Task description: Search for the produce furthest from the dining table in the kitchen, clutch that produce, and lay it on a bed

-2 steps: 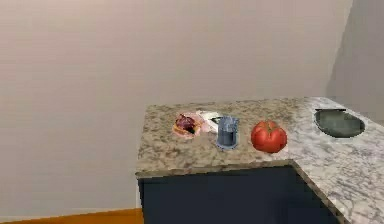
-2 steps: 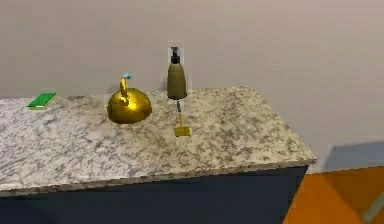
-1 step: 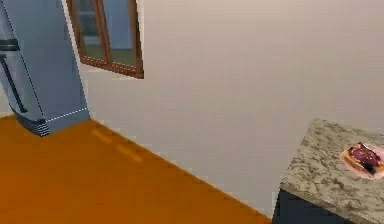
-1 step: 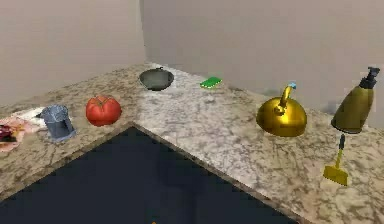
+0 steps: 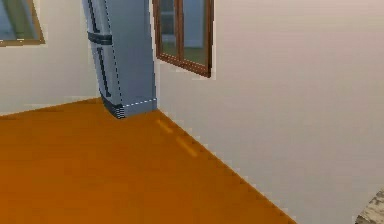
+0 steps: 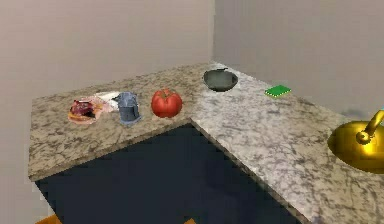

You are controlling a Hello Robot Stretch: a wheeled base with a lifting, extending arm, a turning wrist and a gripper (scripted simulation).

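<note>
I log one item: round glossy red tomato point(image 6: 166, 102) on speckled beige granite counter point(image 6: 250, 135), centre-left of arm side view, near blue-grey mug point(image 6: 129, 108). Gripper state: cannot tell.

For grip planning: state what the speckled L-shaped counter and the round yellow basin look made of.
Speckled L-shaped counter: probably granite-like stone, smooth; beige-grey flecks throughout. Round yellow basin: apparently brass-like metal, glossy; bright highlights on its curve.
</note>
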